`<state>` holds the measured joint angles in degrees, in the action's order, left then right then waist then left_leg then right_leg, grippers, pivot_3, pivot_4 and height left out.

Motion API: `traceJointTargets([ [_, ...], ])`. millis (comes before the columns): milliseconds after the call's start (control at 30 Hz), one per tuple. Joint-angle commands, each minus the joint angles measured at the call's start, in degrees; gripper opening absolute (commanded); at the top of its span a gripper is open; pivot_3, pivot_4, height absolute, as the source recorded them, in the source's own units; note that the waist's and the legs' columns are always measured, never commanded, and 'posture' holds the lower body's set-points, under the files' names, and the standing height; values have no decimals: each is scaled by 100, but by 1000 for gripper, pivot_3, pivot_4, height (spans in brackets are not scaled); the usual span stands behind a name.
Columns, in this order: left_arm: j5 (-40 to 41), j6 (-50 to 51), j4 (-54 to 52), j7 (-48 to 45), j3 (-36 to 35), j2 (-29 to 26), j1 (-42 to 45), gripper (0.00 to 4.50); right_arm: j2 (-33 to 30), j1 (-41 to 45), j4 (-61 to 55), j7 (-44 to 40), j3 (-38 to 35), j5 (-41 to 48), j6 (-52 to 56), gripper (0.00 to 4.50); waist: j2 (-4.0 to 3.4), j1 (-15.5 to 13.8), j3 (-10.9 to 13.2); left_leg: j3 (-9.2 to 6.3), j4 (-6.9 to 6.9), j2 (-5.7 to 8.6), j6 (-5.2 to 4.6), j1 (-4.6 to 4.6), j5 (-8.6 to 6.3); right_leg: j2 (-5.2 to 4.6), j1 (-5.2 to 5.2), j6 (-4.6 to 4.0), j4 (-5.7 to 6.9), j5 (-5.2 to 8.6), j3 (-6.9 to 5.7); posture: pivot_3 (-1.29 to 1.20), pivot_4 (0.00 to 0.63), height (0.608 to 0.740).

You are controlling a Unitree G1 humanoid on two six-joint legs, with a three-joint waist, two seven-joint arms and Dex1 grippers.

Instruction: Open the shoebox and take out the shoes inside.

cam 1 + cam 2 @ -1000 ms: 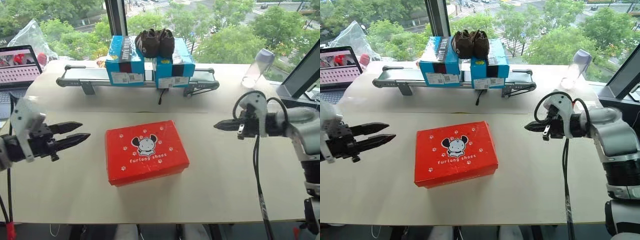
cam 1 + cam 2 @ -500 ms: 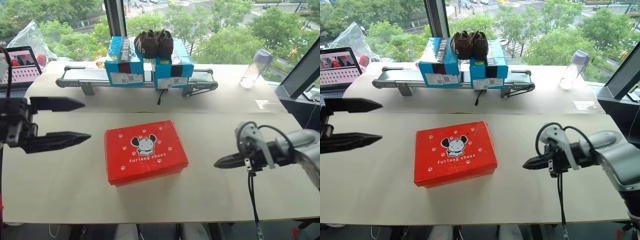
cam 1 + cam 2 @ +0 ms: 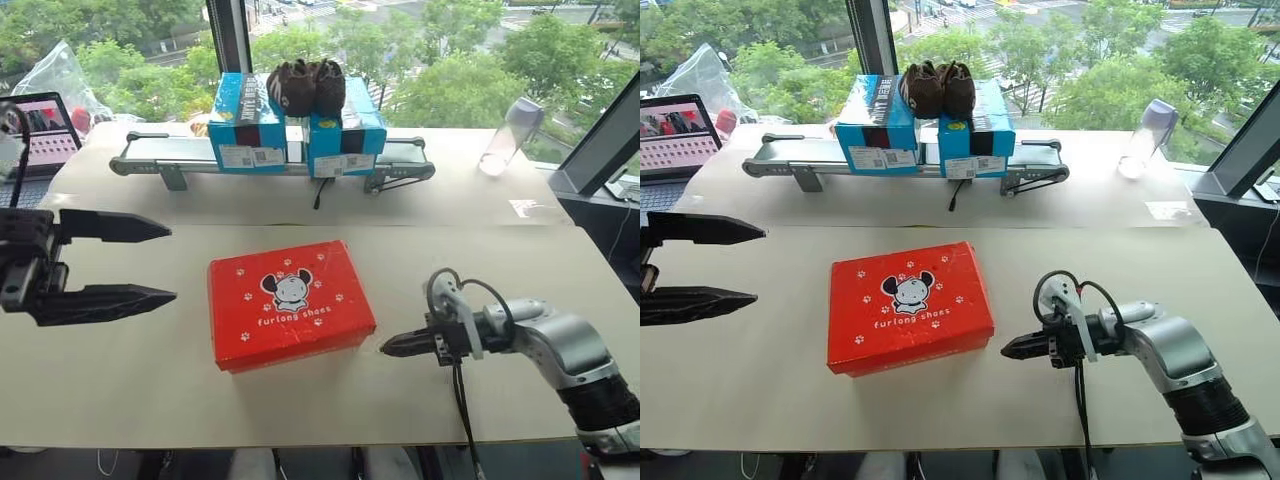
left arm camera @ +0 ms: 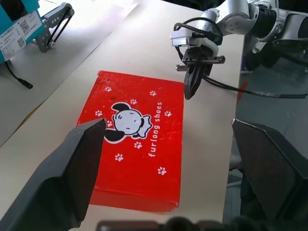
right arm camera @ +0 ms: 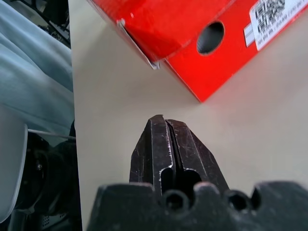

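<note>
**— Where's the shoebox?**

— The shoebox lies flat on the table, lid shut, cartoon dog and paw prints facing up. I'll place everything else from it.

**— And your hands?**

— My left gripper hangs off the box's left side, well apart from it, its two black fingers spread wide with nothing between them. They point toward the box. My right gripper is low over the table just beside the box's right front corner, close but not touching. Its fingers are pressed together on nothing, tips aimed at the box's end wall.

**— What do you see of that end wall?**

— From my right wrist: red card with a round hole and a white barcode label. The lid's edge stands a little proud at the corner.

**— The shoes?**

— I can't see any with the lid down. Behind the box, on the far side of the table, two blue boxes sit on a small conveyor, with a dark brown pair on top of them.

**— Anything else?**

— A laptop far off to the box's back left, and a clear bottle to its back right, near the window.
</note>
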<state>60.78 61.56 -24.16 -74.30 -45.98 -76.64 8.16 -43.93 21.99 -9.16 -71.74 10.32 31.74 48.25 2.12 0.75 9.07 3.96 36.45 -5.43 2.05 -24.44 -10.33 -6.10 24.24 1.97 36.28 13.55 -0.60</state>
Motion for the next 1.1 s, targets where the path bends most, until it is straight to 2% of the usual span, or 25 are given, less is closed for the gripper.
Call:
traceJointTargets([
  [33,-219,-154,-44,-114,-268,43,-85,4455,156,209,18,59,-6,-25,-206,0,0,-6,0,-1,0,0,0,0,0,0,0,0,-1,0,-2,0,150,740],
  [200,-381,-278,-41,-134,-238,90,-169,4455,434,560,162,148,-15,-20,-226,0,1,-19,0,-1,0,0,0,-3,0,0,-1,0,-3,0,-3,0,150,740],
  [333,-455,-302,-32,-153,-273,111,-206,4455,483,824,50,58,-222,312,63,0,0,3,0,-1,0,0,1,-2,0,0,1,-1,2,0,-2,0,150,740],
  [500,-439,-148,-243,-185,-498,133,-323,4455,681,1627,101,117,-700,1085,591,0,0,13,1,0,-2,0,1,-2,0,0,4,-2,3,0,0,0,150,740],
  [633,-199,106,-395,-79,-793,93,-237,4455,1058,2349,458,281,-849,1305,666,0,1,2,1,-1,-3,-1,1,-2,0,1,1,-1,1,0,-2,0,150,740],
  [767,114,437,-566,115,-1122,138,-191,4455,1619,3177,1364,465,-720,818,-23,0,0,14,2,-1,-3,-1,1,-1,0,1,3,-2,7,-1,-1,0,150,740],
  [933,515,830,-869,407,-1511,272,-264,4455,2697,4549,3824,1555,-828,-280,-1727,0,-2,75,3,0,-1,-1,1,3,0,1,12,-5,36,2,2,0,150,740],
  [1000,588,901,-935,501,-1593,318,-303,4455,2947,4866,4654,1916,-752,-763,-2527,0,-3,69,3,-4,-7,-1,2,3,0,3,15,-11,44,6,0,0,150,740],
  [1100,693,941,-1020,615,-1671,380,-378,4455,3109,5074,5373,1986,-674,-1185,-3180,0,-3,45,4,-5,-8,-1,6,2,-2,3,14,-12,50,12,-3,0,150,740],
])
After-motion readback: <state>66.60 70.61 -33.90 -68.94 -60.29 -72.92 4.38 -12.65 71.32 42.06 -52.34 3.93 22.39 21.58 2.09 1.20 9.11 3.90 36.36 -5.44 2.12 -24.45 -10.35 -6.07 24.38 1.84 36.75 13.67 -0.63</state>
